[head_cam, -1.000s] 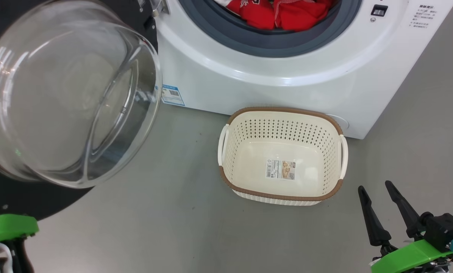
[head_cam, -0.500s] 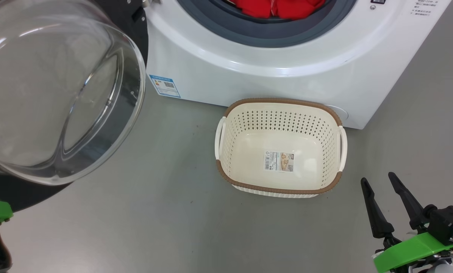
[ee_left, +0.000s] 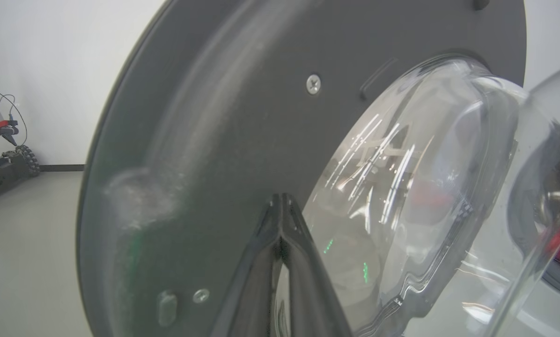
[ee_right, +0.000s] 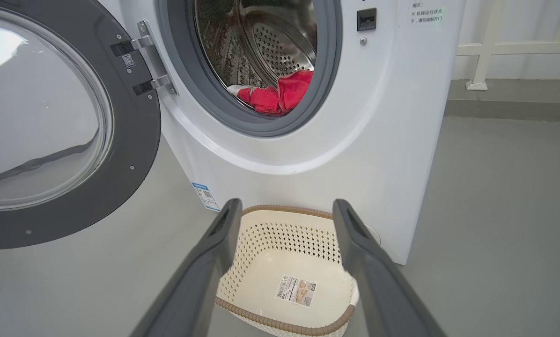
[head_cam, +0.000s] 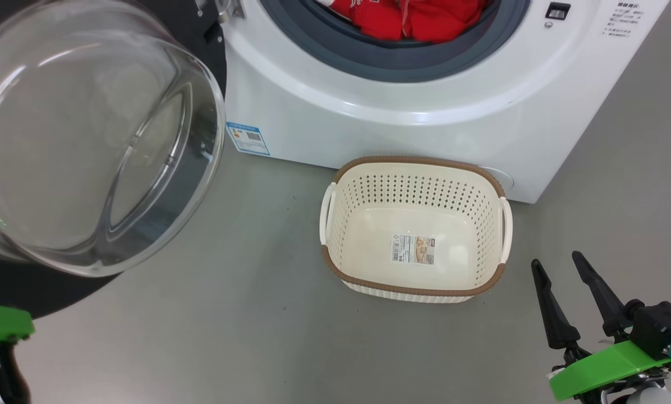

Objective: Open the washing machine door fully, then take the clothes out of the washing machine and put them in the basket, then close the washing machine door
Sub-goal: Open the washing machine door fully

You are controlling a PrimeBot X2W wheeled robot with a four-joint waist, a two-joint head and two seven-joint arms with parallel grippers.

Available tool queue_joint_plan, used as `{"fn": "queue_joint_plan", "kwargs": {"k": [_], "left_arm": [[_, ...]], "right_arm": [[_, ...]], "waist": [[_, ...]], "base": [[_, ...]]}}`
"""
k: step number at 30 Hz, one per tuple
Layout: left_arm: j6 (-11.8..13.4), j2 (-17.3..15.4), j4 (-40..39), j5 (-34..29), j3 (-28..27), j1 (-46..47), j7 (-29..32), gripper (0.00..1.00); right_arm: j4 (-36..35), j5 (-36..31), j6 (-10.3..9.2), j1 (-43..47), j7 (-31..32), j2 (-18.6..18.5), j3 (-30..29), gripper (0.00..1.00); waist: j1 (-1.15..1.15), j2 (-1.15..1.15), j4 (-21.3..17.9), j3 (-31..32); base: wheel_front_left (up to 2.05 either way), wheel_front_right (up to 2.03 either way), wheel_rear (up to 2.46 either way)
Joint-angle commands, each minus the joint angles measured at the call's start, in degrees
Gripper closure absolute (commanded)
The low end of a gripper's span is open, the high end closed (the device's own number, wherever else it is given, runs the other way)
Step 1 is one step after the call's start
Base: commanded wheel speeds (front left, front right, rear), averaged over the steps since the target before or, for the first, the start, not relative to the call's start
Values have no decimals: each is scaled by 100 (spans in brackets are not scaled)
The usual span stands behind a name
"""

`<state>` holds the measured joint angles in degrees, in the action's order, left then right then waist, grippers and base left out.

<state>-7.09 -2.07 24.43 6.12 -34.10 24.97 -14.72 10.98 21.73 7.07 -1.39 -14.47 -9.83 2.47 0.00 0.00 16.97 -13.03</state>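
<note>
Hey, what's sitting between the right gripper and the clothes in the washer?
In the right wrist view, the empty basket and the washing machine's white front lie between the open right gripper and the clothes.

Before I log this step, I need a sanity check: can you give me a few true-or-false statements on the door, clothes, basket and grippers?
1. The door is swung open. True.
2. The basket holds red clothes. False: it holds only a paper label; the clothes lie in the drum.
3. The right gripper is open and empty. True.
4. The left gripper is wide open. False: it is shut.
5. The basket stands on the floor before the washer. True.
</note>
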Motion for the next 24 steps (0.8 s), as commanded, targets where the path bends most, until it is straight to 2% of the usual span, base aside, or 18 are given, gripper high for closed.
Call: {"fn": "queue_joint_plan", "kwargs": {"k": [1, 7, 8, 10, 14, 16, 19, 20, 24], "left_arm": [[-28, -180, -217, 48, -47, -199, -28, 100], [-37, -116, -507, 328, 366, -604, -28, 100], [-37, -110, -575, 382, 431, -683, -28, 89], [-38, -102, -712, 497, 545, -841, -28, 75], [-38, -95, -926, 653, 798, -1166, -28, 64], [-39, -92, -1031, 747, 899, -1306, -28, 54], [-39, -89, -1168, 880, 1109, -1529, -28, 7], [-39, -88, -1204, 923, 1178, -1601, -28, 0], [-39, -86, -1283, 999, 1403, -1798, -28, 0]], "right_arm": [[-121, 6, 42, -77, -52, -25, 139, 0], [-92, -26, 42, -33, -52, 47, 137, 0], [-87, -31, 42, -26, -52, 58, 140, 0], [-80, -41, 42, -6, -52, 80, 142, 0], [-68, -60, 42, 30, -52, 113, 148, 0], [-71, -71, 42, 43, -52, 124, 128, 0], [-65, -79, 42, 69, -52, 140, 105, 0], [-64, -82, 42, 78, -52, 146, 103, 0], [-61, -86, 42, 108, -52, 162, 83, 0]], "waist": [[0, 0, 13, 70], [0, 0, 23, 231], [0, 0, 18, 259], [0, 0, 8, 313], [0, 0, -40, 420], [0, 0, -69, 461], [0, 0, -122, 536], [0, 0, -144, 560], [0, 0, -212, 621]], "base": [[0, 0, 0], [0, 0, 0], [0, 0, 0], [0, 0, 0], [0, 0, 0], [0, 0, 0], [0, 0, 0], [0, 0, 0], [0, 0, 0]]}}
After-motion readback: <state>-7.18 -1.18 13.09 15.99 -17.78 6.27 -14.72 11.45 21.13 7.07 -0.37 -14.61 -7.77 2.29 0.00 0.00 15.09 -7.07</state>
